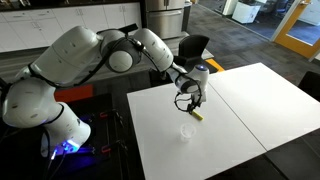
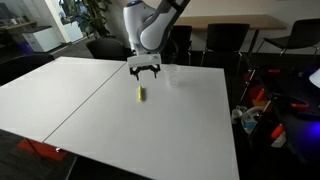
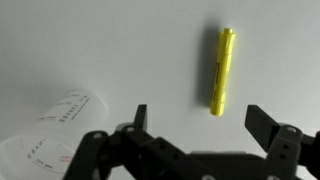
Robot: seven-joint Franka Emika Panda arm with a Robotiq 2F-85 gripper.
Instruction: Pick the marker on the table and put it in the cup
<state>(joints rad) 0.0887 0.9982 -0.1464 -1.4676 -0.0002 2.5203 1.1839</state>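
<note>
In the wrist view the cup (image 3: 48,135) sits far left on the table (image 3: 120,40); the gripper (image 3: 196,114) hangs open, empty; the marker (image 3: 222,70) lies flat just beyond the jaw gap, right of centre, its long axis square to the closing line.

One marker (image 3: 221,72), one cup (image 3: 55,130), two tables (image 2: 90,100)

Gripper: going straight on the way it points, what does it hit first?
Probably the marker, lying flat on the table below the open gripper; the wrist view shows it within the gripper's span. Depth is unclear, so it may touch bare table first. The cup is off to the side.
</note>
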